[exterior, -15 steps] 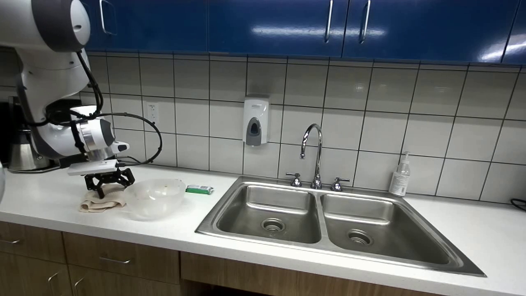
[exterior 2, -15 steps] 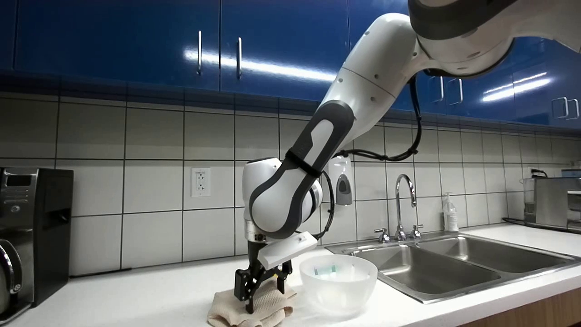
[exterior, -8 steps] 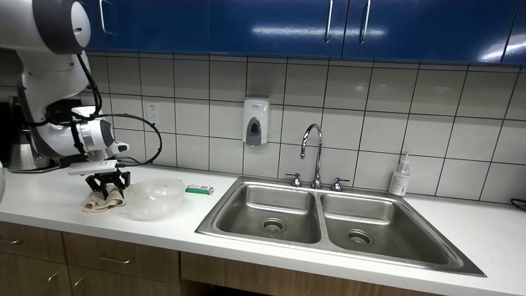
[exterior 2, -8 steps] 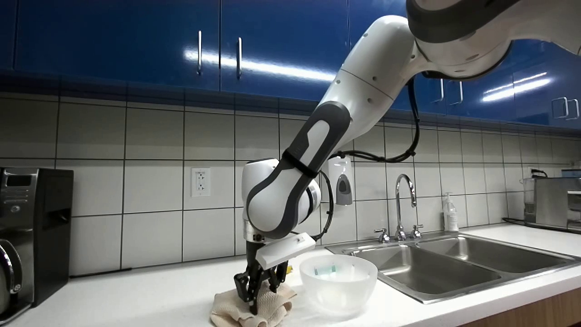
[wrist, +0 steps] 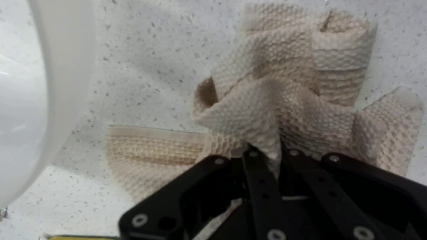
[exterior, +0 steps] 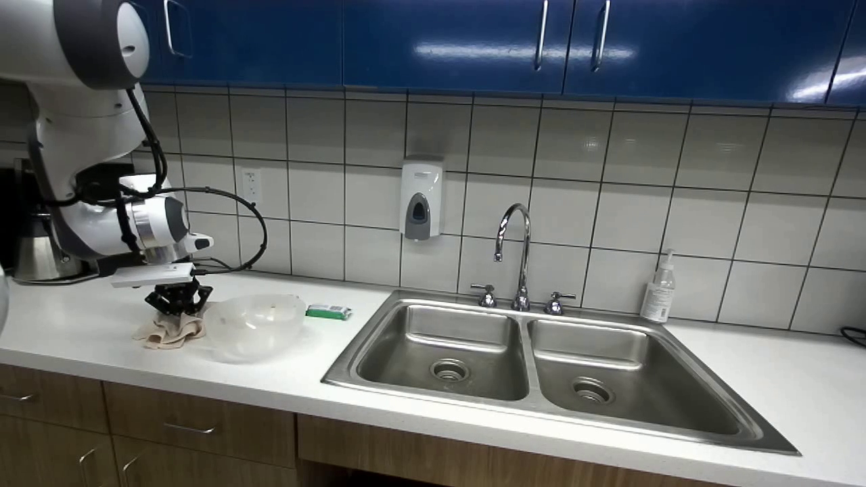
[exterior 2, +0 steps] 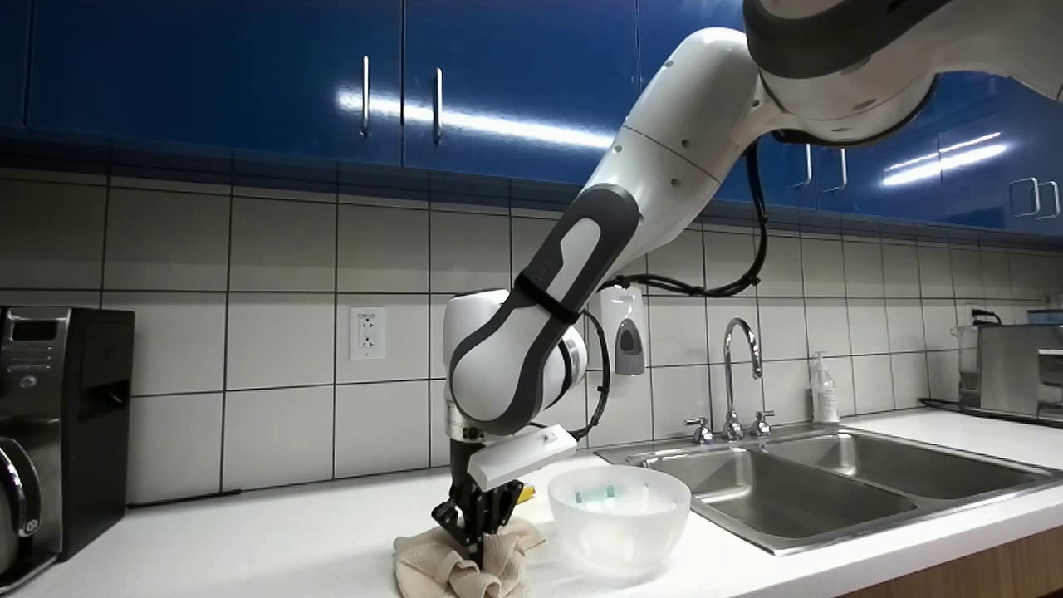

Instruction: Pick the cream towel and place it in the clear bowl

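Observation:
The cream towel (wrist: 293, 63) lies bunched on the white counter, its middle drawn up into a fold. My gripper (wrist: 273, 158) points down over it and is shut, with that raised fold pinched between its black fingers. In both exterior views the towel (exterior: 168, 336) (exterior 2: 432, 569) rests on the counter around the fingertips of the gripper (exterior: 177, 314) (exterior 2: 477, 552), which are partly hidden in the cloth. Close beside it stands the clear bowl (exterior: 254, 331) (exterior 2: 619, 536), frosted-looking and upright. The bowl (wrist: 66, 60) fills the left edge of the wrist view.
Behind the bowl lies a green and white packet (exterior: 329, 312). A yellow item (exterior 2: 526, 493) sits just behind the gripper. The double steel sink (exterior: 534, 396) with its faucet (exterior: 522, 264) is beyond the bowl. A black coffee machine (exterior 2: 95, 423) stands at the counter's far end.
The gripper's fingers have come together from wide open, gathering the towel's middle into a bunch. The arm shifted only very slightly; the bowl has stayed in place.

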### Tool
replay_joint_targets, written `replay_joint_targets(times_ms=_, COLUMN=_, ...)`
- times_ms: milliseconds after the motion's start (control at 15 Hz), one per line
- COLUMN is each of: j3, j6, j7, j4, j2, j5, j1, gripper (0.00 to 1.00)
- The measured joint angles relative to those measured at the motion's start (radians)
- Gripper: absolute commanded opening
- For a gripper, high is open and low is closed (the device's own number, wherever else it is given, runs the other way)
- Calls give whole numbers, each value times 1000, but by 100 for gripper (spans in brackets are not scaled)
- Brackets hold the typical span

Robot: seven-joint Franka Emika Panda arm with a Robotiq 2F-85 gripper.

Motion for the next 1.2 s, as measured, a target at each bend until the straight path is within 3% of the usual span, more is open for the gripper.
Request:
replay_joint_targets(times_ms=600, j3=1, j6=15, j7=-47, j4=-23, j2=-81, j5=0, j1=1, gripper=2)
replay_joint_targets(times_ms=1200, j3=1, j6=107, j7=-63, j4=-148, j2=-247, j5=0, j1=-2, gripper=2)
